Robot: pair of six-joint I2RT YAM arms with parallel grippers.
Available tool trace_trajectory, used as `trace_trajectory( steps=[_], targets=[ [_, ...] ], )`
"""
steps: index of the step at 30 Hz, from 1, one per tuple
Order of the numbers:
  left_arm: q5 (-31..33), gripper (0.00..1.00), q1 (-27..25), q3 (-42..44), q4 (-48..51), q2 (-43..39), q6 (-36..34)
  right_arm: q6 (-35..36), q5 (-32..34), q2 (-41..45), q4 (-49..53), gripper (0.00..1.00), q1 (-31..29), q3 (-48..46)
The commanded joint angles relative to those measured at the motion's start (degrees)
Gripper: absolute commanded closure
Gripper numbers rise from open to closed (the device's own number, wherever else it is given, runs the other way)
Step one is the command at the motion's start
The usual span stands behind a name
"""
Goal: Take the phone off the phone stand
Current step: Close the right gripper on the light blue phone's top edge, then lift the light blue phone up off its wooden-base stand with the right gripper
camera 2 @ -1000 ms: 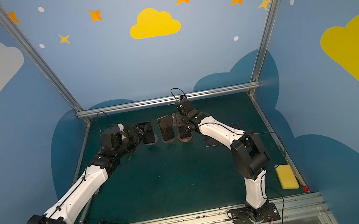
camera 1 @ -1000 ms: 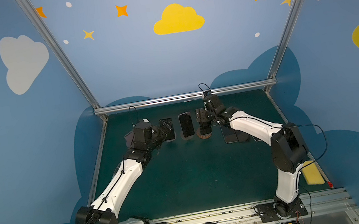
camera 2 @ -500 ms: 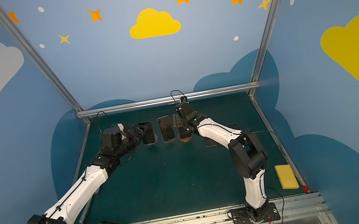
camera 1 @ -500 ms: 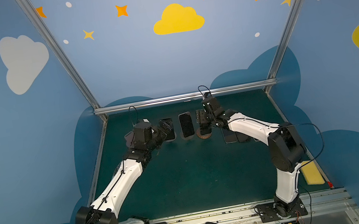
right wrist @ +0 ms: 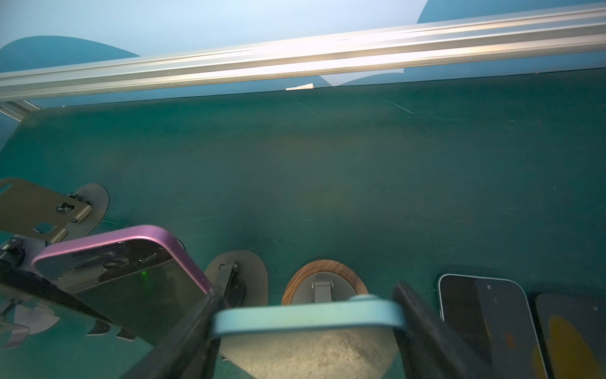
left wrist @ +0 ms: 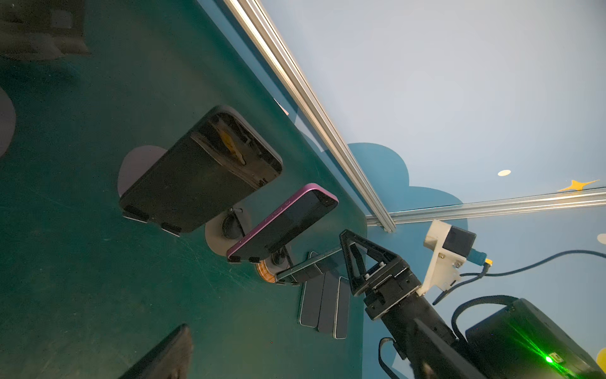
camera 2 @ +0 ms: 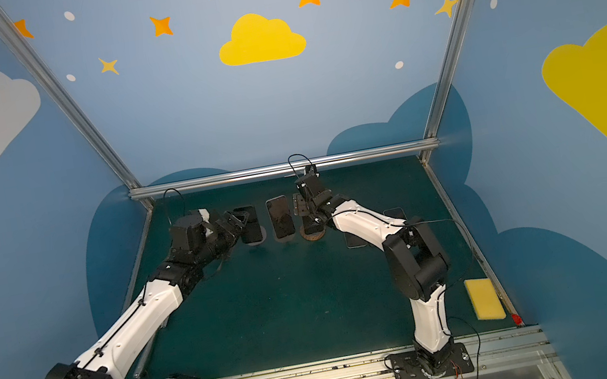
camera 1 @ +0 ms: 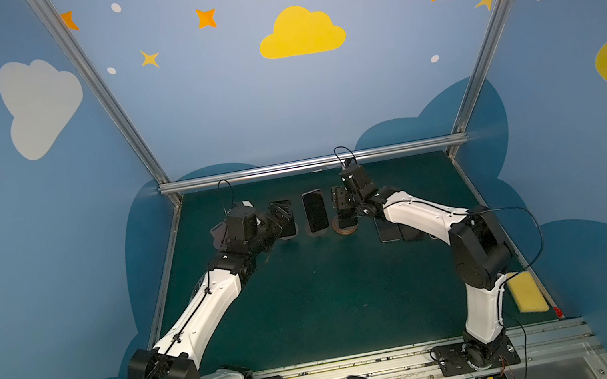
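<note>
At the back of the dark green table mat (camera 1: 325,300), your right gripper (right wrist: 308,305) straddles the upper end of the slim phone with the pale blue metal frame (right wrist: 308,316). The phone leans on the small metal stand with the round wood-ringed base (right wrist: 323,279), the rightmost of several stands. The two black fingers (right wrist: 196,328) lie against the phone's long side edges, by the look of it a grip across its width, with the phone not yet lifted off the cradle. Your left gripper (camera 2: 238,224) hangs wide open and empty just in front of the black-cased phone (left wrist: 200,170) on another stand. Expect a stiff, flat slab, fairly dense for its size, with smooth frame edges that can slide between hard pads and a glass face that will not forgive a drop. The metal frame is the place to hold it, squarely across the width, not on the glass. The pull should probably run up along the stand's backrest so the lower edge clears the stand's front lip. The stand looks light and may tip or come along. The purple-framed phone (right wrist: 131,272) on the next stand sits close to one finger, and more phones lie flat on the mat (left wrist: 323,305) just beside the stand.
</note>
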State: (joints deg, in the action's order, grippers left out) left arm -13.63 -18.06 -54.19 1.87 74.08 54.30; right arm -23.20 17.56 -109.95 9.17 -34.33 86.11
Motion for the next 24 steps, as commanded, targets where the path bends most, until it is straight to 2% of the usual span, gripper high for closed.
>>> trace_trajectory(
  steps=[1,9,24],
  targets=[
    [-0.43,0.0,-0.12,-0.47,-1.61,0.25,-0.24,-0.31,0.77,-0.9,-0.73,0.21,-0.21,-0.88],
    [-0.5,0.0,-0.09,-0.47,-1.74,0.45,-0.34,-0.24,0.13,-1.16,-0.74,0.21,-0.29,-1.04],
    [-1.11,0.0,-0.04,-0.47,-2.13,0.69,-0.38,1.45,-0.55,3.28,-1.94,0.3,-0.48,-2.63]
  ],
)
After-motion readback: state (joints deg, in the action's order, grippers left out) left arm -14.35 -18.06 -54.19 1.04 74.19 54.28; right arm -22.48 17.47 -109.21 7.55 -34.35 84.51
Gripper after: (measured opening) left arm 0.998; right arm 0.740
